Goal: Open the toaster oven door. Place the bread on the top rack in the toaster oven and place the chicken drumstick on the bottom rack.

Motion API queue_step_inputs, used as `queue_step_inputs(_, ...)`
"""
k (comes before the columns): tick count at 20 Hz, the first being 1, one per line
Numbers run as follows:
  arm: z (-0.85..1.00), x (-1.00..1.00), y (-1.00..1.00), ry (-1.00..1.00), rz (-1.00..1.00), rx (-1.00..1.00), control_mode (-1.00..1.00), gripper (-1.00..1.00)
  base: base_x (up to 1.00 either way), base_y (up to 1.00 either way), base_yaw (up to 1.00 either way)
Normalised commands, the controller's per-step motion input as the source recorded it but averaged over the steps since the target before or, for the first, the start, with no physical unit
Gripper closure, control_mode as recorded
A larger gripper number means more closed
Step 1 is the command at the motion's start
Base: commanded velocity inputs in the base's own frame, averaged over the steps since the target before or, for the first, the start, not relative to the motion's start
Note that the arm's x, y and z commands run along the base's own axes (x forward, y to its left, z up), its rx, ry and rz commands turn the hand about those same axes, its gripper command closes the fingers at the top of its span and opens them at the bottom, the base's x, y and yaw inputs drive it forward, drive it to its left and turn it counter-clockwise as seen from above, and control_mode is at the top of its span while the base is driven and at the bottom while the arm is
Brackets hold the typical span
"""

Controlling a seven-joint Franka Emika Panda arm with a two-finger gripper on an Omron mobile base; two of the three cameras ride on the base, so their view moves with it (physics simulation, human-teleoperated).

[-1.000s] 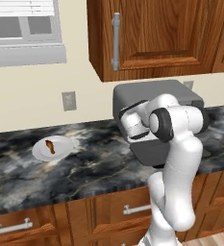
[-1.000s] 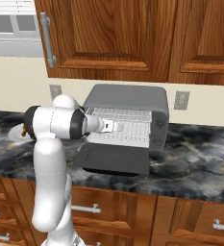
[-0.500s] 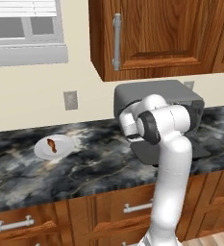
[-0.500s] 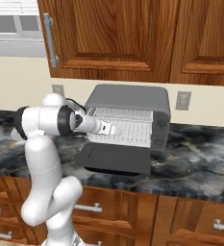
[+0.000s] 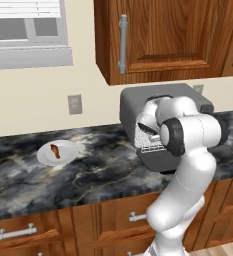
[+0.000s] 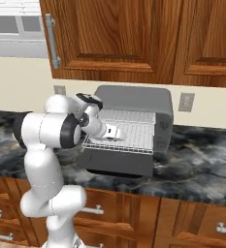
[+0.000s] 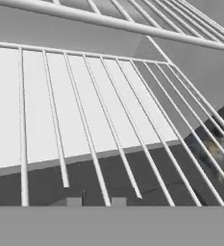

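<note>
The grey toaster oven (image 6: 134, 99) stands on the counter with the toaster oven door (image 6: 117, 165) folded down flat in front. My gripper (image 6: 117, 133) reaches into its mouth, under the top rack (image 6: 134, 116) and just above the bottom rack (image 6: 134, 144). In the hand view the bottom rack (image 7: 84, 120) spreads under my gripper (image 7: 96, 202). Its two tips stand a narrow gap apart with a bar of the bottom rack between them. The top rack (image 7: 132, 24) crosses overhead. The chicken drumstick (image 5: 54, 151) lies on a white plate (image 5: 68, 156) far left of the toaster oven (image 5: 188, 97). The bread is out of view.
Wooden wall cabinets (image 6: 134, 38) hang close above the oven. The dark marble counter (image 5: 98, 170) runs between the plate and the oven. Wall outlets (image 6: 185, 102) sit behind. My own forearm (image 5: 188, 132) blocks the oven's mouth in the left base view.
The arm has drawn back from the oven and the bottom rack has slid out, while the hand stays at the oven's mouth between the racks. The plate and drumstick have not moved.
</note>
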Motion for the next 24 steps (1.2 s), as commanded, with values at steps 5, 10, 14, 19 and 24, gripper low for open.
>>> queue_step_inputs(5,-0.71,-1.0,-0.72,0.52,0.28,0.0,-1.0,1.0,0.0,0.0,0.0)
queue_step_inputs(10,-0.67,-1.0,-0.72,0.49,0.27,0.0,-1.0,1.0,0.0,0.0,0.0)
queue_step_inputs(14,-0.64,-1.0,-0.68,0.48,0.26,0.0,-1.0,1.0,0.0,0.0,0.0)
queue_step_inputs(19,-0.6,-1.0,-0.65,0.46,0.24,0.0,-1.0,1.0,0.0,0.0,0.0)
queue_step_inputs(24,-0.53,-1.0,-0.62,0.43,0.22,0.0,-1.0,1.0,0.0,0.0,0.0)
